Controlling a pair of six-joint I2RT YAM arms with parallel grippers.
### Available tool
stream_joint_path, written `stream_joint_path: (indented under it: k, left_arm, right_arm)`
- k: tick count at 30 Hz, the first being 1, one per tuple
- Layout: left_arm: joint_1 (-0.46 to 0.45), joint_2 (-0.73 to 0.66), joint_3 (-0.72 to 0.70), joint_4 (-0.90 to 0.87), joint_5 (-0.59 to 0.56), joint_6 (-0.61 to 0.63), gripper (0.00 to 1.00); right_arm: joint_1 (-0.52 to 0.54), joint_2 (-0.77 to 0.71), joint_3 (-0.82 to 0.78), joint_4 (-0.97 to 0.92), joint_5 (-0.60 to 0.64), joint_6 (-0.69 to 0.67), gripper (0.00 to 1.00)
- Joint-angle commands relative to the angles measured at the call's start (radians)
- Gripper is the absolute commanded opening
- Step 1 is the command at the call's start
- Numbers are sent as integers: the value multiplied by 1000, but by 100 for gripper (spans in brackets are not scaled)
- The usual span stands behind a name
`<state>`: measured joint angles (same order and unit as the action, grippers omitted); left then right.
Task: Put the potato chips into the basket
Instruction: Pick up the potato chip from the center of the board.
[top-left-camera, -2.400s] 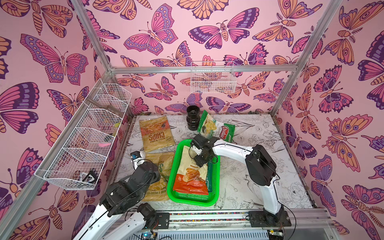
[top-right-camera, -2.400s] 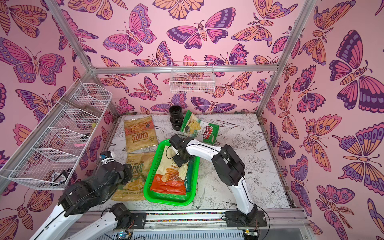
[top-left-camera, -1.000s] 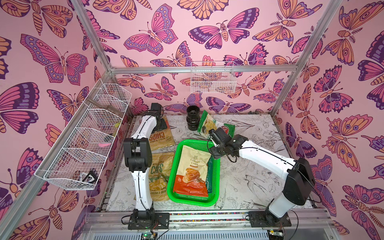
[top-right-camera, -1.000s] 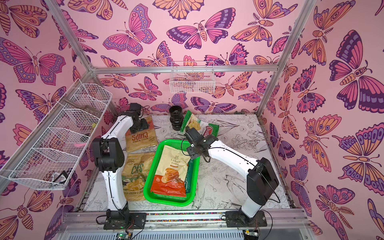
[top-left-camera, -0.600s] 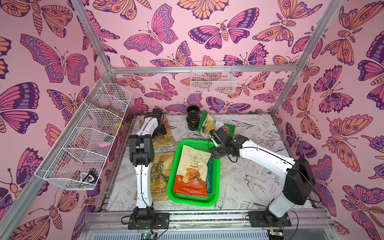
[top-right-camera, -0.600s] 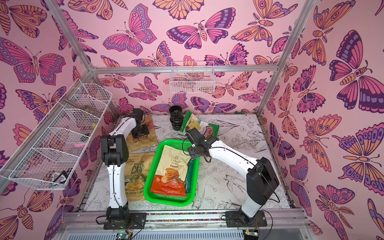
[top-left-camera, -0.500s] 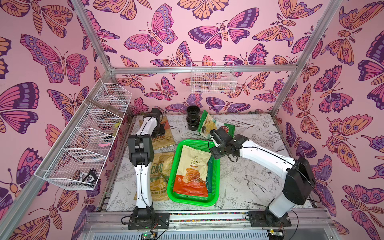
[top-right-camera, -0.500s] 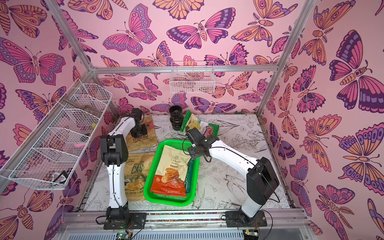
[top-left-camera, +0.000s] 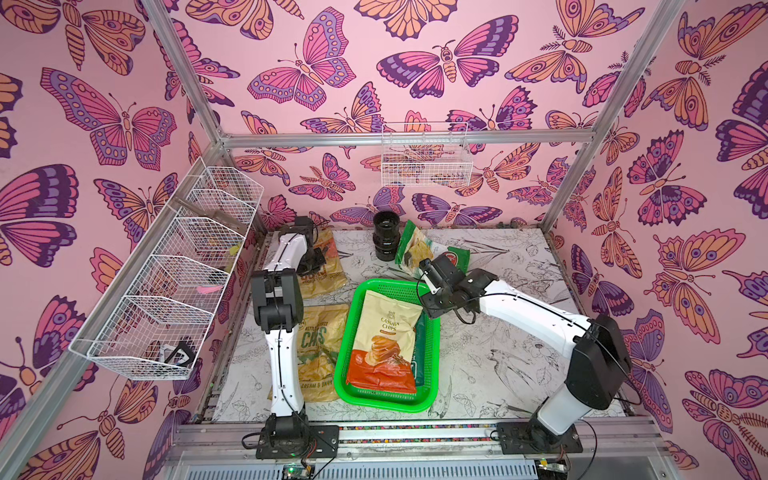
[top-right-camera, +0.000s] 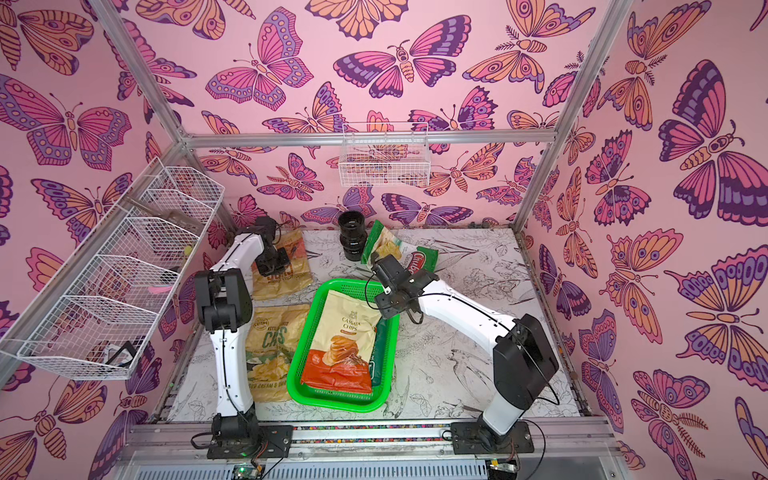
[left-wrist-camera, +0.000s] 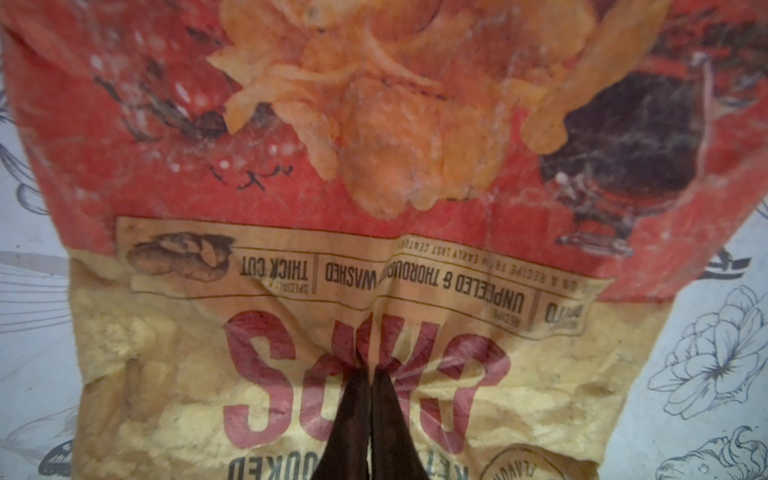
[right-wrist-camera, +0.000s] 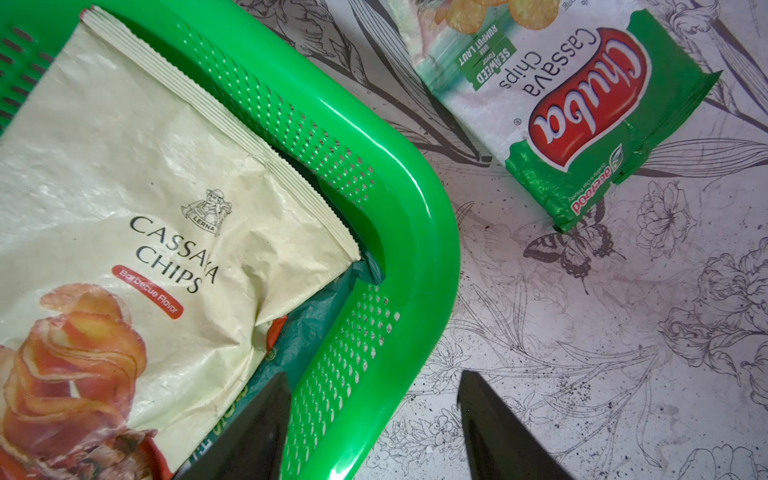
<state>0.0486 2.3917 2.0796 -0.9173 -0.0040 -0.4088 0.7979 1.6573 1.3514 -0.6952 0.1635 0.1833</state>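
My left gripper (left-wrist-camera: 368, 370) is shut, pinching a fold of the tan-orange "CHIPS" bag (top-left-camera: 330, 276) (top-right-camera: 293, 276) that lies flat at the back left. The green basket (top-left-camera: 388, 405) (top-right-camera: 332, 401) holds the orange-cream cassava bag (top-left-camera: 384, 332) on top of a dark green bag (top-left-camera: 419, 351). My right gripper (right-wrist-camera: 372, 374) (top-left-camera: 429, 305) hangs open over the basket's far right corner, one finger on each side of the rim, holding nothing. The green-white Cassava bag (right-wrist-camera: 582, 108) (top-left-camera: 419, 249) lies behind the basket. The Sour Cream & Onion bag (top-left-camera: 320, 353) lies left of it.
A black ribbed cylinder (top-left-camera: 385, 235) stands at the back between the two far bags. White wire baskets hang on the left wall (top-left-camera: 174, 270) and the back wall (top-left-camera: 426, 160). The metal frame rail (top-left-camera: 415, 432) runs along the front edge.
My left gripper has lowered onto the "CHIPS" bag and shut on a fold of it. The right arm has risen and moved over to above the basket's corner.
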Motion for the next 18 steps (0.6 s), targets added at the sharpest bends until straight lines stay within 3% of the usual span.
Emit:
stream_joint_path:
  k: [1,18]
  left_arm:
    - [0,7,-10,-32,4,2,0]
    - [-7,-80,7,-32,-10,16,0]
  right_arm:
    - [-8,-5,3,2,-8,13,68]
    - [-32,-22,8,0,6,43,68]
